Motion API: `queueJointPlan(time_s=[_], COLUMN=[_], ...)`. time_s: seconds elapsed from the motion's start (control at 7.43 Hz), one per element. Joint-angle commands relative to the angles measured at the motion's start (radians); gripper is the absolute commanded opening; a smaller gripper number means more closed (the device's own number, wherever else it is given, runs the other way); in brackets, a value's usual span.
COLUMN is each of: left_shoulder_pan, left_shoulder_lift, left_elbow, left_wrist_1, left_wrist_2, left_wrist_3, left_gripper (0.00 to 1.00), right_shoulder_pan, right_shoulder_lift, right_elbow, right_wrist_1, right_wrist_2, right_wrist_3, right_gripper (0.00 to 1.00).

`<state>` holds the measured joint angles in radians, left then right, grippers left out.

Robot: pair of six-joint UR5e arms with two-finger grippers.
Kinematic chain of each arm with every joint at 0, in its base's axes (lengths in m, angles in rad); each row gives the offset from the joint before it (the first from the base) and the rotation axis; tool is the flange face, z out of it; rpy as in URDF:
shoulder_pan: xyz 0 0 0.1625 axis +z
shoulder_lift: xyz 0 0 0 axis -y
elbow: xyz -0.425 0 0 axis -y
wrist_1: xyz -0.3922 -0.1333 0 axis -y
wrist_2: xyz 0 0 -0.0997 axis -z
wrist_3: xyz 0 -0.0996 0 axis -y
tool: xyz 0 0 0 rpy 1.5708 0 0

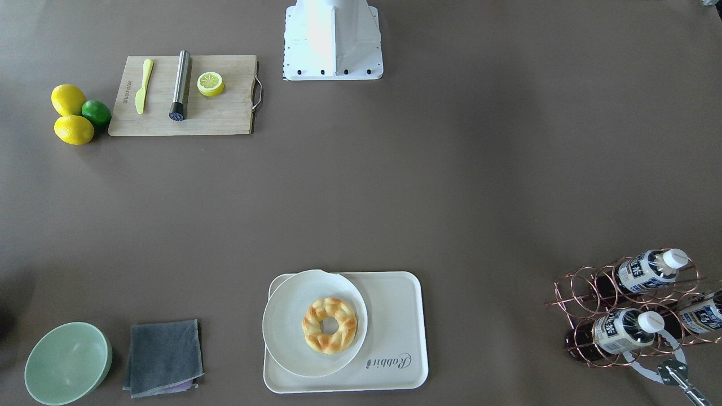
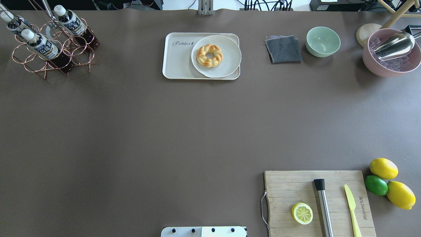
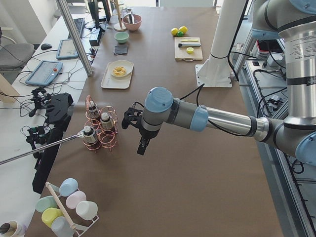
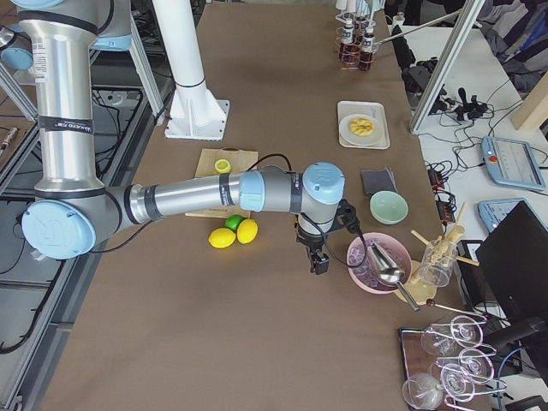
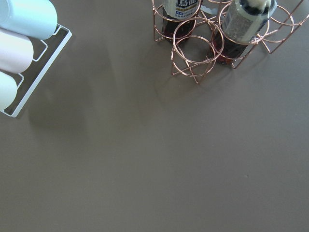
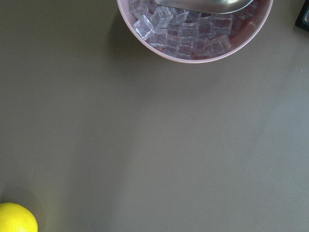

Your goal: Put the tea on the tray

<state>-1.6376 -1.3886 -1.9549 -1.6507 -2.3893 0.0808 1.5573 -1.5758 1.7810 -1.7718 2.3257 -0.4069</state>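
Three tea bottles lie in a copper wire rack (image 1: 586,299): one (image 1: 648,269), a second (image 1: 625,330) and a third (image 1: 702,313). In the overhead view they are at far left (image 2: 41,46). The cream tray (image 1: 395,316) with "Rabbit" lettering holds a round white plate (image 1: 287,316) with a ring-shaped pastry (image 1: 330,325). The left gripper (image 3: 140,147) hangs above the table beside the rack; I cannot tell if it is open. Its wrist view shows the rack and two bottles (image 5: 244,19). The right gripper (image 4: 318,261) hangs near a pink ice bowl (image 4: 377,261); I cannot tell if it is open.
A wooden cutting board (image 2: 296,184) bears a lemon half, a steel muddler and a yellow knife. Lemons and a lime (image 2: 376,185) lie beside it. A green bowl (image 2: 323,41) and grey cloth (image 2: 283,49) sit right of the tray. Pastel cups (image 5: 19,29) lie near the rack.
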Motion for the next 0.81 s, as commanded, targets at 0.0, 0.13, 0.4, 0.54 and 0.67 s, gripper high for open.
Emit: queueJointPlan(time_s=[0.0, 0.13, 0.4, 0.54, 0.67], left_shoulder_pan=[-0.034, -0.028, -0.024, -0.022, -0.013], left_shoulder_lift=[0.019, 0.022, 0.043, 0.043, 0.04], left_elbow=[0.013, 0.014, 0.014, 0.013, 0.017], left_wrist_1=[0.002, 0.002, -0.001, -0.003, -0.004], left_wrist_2=[0.022, 0.068, 0.076, 0.076, 0.078], left_wrist_3=[0.019, 0.02, 0.016, 0.014, 0.014], left_gripper=[0.97, 0.97, 0.97, 0.97, 0.94], right_shoulder_pan=[-0.006, -0.006, -0.006, -0.006, -0.006], right_shoulder_lift=[-0.004, -0.004, -0.001, -0.001, 0.0], right_elbow=[0.008, 0.006, 0.006, 0.006, 0.008], right_wrist_1=[0.0, 0.0, 0.0, 0.0, 0.0], right_wrist_2=[0.021, 0.027, 0.029, 0.029, 0.034], right_wrist_3=[-0.001, -0.001, -0.001, -0.001, -0.001], right_gripper=[1.0, 1.0, 1.0, 1.0, 1.0])
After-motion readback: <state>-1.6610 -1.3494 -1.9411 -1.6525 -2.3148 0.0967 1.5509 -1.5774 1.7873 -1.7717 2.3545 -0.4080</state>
